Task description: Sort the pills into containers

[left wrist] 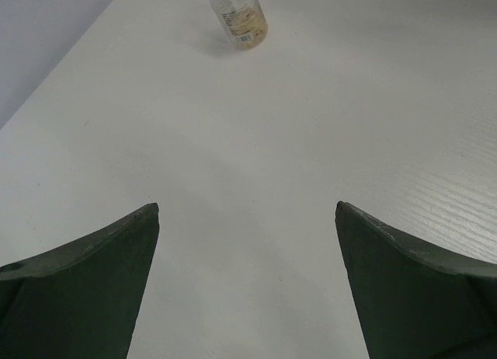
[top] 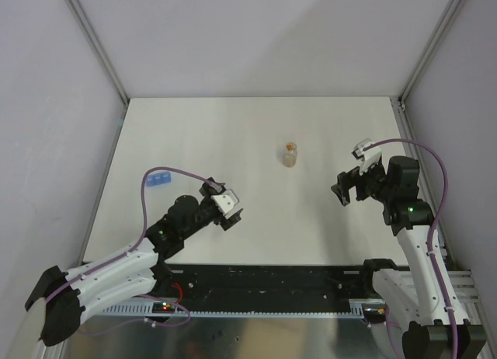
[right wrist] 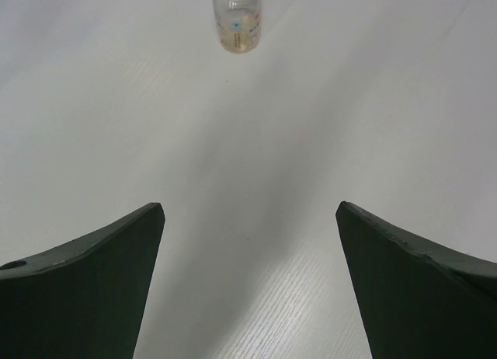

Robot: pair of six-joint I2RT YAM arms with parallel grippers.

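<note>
I judge nothing is started: my left claw [left wrist: 247, 207] and right claw [right wrist: 249, 207] both hang released and empty. The pills [top: 290, 148] sit inside the clear vial [top: 290, 155] in the middle of the bench [top: 217, 134], well apart from the blue three-compartment strip [top: 159, 179] near my left arm. Next, one claw must close round that vial.

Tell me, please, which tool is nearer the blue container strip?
Left. The left tool is a short way to the right of the container strip; the right tool is far across the table.

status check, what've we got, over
Left gripper and right gripper open, empty. Vial upright mid-table, ahead of both. Blue container strip far left. Nothing blocking.
</note>
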